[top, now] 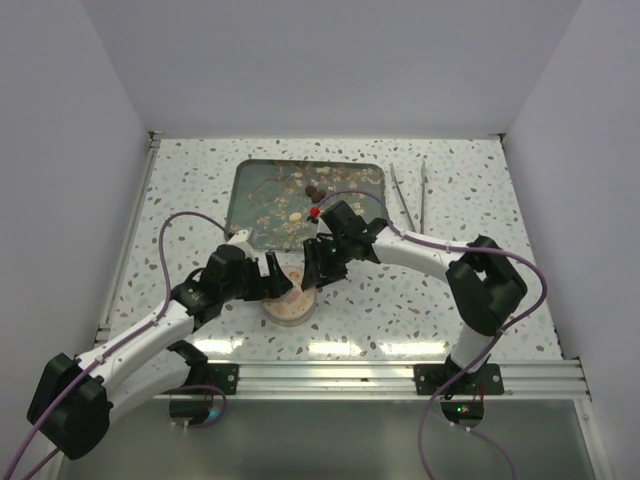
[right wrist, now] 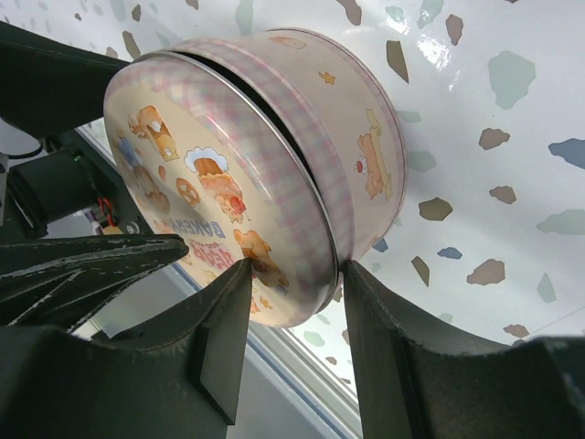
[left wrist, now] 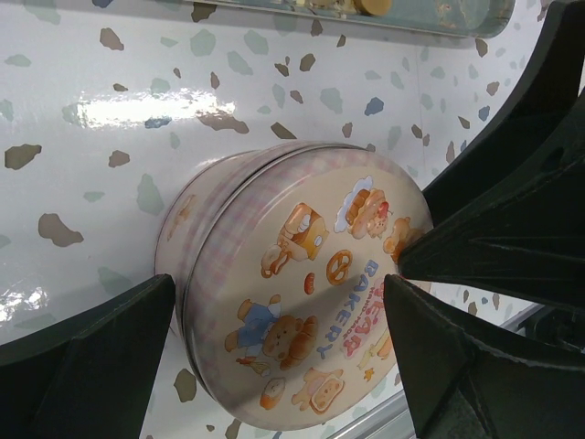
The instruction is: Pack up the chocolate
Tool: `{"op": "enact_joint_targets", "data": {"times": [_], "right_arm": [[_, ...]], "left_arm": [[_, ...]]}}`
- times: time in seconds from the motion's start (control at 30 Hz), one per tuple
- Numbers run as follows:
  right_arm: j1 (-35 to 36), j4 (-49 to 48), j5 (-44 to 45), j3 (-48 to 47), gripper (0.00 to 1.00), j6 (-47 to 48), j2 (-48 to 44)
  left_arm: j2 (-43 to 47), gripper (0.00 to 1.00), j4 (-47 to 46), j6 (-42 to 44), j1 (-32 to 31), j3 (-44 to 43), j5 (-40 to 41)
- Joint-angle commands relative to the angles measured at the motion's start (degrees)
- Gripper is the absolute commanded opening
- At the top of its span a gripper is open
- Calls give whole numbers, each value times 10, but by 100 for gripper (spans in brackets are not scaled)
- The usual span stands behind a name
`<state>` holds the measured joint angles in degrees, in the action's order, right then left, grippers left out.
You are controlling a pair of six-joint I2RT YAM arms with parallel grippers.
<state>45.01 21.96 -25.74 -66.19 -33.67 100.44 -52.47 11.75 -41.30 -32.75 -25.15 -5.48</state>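
Round tin (top: pixel 291 305) lower centre on bench (top: pixel 420 300). Left pincer (left wrist: pixel 279 315) spread wide, straddling tin body to steady it. Right pincer (right wrist: pixel 294 283) pinching lid (right wrist: pixel 210 174) rim, likely to lift. Chocolate (top: pixel 296 215) waits in tray (top: pixel 250 190), upper centre.

The chocolate (top: pixel 297 213) lies as a few tiny pieces on the dark rectangular tray (top: pixel 252 190) at the far side of the surface; two dark brown rounded pieces sit side by side near the middle of the tray; one cream-white piece (top: pixel 295 216) lies nearer to the front edge, with other pale bits beside it, too small to tell their shape; in the left wrist view some tan and cream pieces (left wrist: pixel 352 5) show only at the top border, partly cut off.
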Motion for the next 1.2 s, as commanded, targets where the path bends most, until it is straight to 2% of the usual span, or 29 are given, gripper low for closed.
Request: {"op": "enact_joint_targets", "data": {"times": [0.0, 0.27, 0.57, 0.97, 1.17], "right_arm": [[39, -43, -31, -28, 47, 2, 28], [41, -40, -27, -33, 47, 3, 29], [42, -32, -10, -39, 48, 6, 27], [41, -30, 7, -46, 48, 9, 27], [42, -25, 13, -51, 56, 13, 25]], "left_arm": [[18, 100, -156, -36, -15, -17, -115], [17, 100, -154, -35, -15, -17, -116], [29, 100, -87, -51, -15, -26, -59], [38, 100, -55, -70, -15, -26, -7], [35, 100, -45, -74, -14, -31, 9]]}}
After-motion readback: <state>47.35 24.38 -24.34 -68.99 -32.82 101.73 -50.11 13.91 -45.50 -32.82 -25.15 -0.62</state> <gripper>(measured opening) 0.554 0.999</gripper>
